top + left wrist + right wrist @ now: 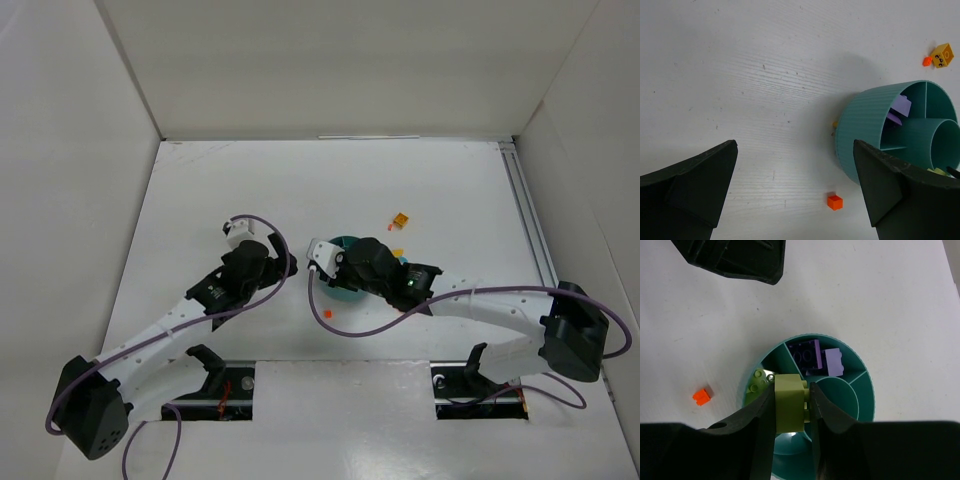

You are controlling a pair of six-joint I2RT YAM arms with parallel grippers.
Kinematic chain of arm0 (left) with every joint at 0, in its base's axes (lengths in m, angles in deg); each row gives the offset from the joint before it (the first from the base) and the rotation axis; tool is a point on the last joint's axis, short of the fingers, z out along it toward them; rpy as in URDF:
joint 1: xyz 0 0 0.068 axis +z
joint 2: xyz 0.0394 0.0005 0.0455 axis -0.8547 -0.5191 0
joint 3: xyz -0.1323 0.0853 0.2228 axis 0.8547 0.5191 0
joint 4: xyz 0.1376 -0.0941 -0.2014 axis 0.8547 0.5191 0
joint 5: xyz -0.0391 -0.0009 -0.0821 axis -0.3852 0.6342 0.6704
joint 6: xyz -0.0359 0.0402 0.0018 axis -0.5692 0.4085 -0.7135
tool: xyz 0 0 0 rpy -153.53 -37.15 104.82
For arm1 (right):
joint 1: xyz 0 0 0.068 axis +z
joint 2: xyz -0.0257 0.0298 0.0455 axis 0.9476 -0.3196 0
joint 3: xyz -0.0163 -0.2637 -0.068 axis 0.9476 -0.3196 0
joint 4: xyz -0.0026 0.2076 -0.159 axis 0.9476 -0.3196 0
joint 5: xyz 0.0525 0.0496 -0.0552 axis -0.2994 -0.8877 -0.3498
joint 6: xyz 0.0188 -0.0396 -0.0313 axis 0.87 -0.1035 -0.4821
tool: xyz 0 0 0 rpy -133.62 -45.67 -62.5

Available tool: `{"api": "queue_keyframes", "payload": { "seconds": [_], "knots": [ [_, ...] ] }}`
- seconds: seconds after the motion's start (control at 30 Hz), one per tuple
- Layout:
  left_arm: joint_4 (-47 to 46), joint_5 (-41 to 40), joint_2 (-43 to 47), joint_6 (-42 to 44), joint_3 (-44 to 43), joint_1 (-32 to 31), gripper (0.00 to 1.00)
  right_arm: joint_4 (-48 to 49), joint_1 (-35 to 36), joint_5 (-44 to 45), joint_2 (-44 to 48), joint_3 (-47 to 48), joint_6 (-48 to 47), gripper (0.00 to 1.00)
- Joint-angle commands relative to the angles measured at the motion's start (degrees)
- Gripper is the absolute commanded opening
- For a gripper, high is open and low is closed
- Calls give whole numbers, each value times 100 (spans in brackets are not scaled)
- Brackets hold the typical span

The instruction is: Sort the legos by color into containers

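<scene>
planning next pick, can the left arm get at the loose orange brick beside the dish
Probably yes: the left gripper is open and empty, and the orange brick lies uncovered, in view between its jaws, apart from the dish.

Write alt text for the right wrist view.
The right claw grips a yellow-green lego over the teal sectioned dish, above a wedge holding another yellow-green piece. Two purple legos sit in the neighbouring wedge; one orange lego lies on the table outside the dish.
</scene>
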Motion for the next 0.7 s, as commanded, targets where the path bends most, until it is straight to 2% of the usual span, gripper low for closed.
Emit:
{"api": "queue_keyframes", "payload": {
  "seconds": [0.0, 0.3, 0.67],
  "knots": [
    [36, 30, 160, -47, 29, 21, 100, 285, 15, 146, 35, 252, 82, 30],
    [89, 83, 160, -47, 29, 21, 100, 285, 15, -109, 35, 252, 30, 47],
    [89, 214, 274, 15, 82, 21, 100, 285, 15, -161, 192, 252, 29, 49]
  ]
}}
